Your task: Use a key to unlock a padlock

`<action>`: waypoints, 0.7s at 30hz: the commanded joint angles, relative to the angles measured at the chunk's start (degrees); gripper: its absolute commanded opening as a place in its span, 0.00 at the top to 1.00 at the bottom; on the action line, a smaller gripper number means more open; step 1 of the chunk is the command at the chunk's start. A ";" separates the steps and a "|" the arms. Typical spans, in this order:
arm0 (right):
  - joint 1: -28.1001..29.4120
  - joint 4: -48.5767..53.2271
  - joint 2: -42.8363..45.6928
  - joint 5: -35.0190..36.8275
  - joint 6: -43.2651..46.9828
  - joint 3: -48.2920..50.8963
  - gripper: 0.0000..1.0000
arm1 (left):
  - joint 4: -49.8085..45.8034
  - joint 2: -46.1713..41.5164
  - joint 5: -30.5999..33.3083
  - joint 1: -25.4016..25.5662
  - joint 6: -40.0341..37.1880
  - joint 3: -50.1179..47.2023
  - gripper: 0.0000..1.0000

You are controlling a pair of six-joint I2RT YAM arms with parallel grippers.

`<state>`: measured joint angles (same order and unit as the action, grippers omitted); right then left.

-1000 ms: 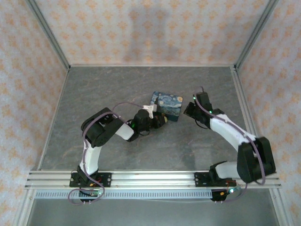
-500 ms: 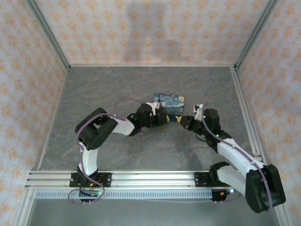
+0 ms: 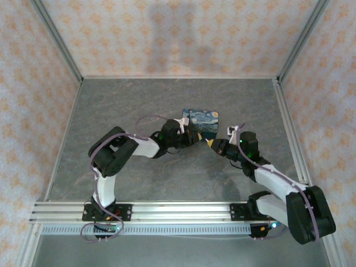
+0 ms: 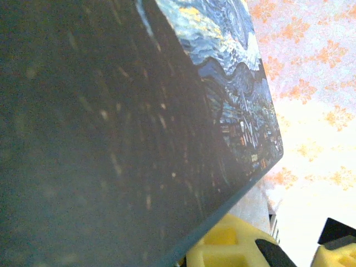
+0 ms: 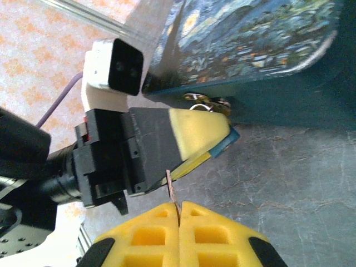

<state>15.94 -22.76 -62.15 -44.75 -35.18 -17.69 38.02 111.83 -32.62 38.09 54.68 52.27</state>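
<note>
Pinching the thin key (image 5: 173, 192) between the closed yellow pads (image 5: 150, 233) of the right gripper (image 5: 179, 210), just beside the painted box (image 3: 203, 122) sitting mid-table. Crowding the box's near-left corner with the left gripper (image 3: 193, 139), clamped on the padlock. Leaving grey stone-look table (image 3: 128, 105) open all round, patterned walls (image 3: 167, 33) well apart.

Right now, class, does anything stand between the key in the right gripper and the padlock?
Yes. In the right wrist view, a yellow-padded finger of the left gripper, holding the padlock, sits just beyond the tip of the key.
</note>
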 commanded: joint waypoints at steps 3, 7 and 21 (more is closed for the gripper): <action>-0.10 -11.12 -5.22 1.28 -3.91 1.71 1.00 | 5.10 -1.89 -1.31 -0.86 3.59 1.83 1.00; 0.30 -14.79 -10.01 1.50 -4.37 1.73 1.00 | 8.01 -1.05 -1.63 -1.00 6.56 2.14 1.00; 0.25 -36.68 -24.05 -0.11 -12.66 1.75 1.00 | 10.83 -0.47 -1.62 -1.23 9.62 2.31 1.00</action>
<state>15.97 -50.06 -84.60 -43.83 -45.36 -15.94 44.36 111.83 -32.84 37.34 63.09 53.01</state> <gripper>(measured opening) 0.049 0.109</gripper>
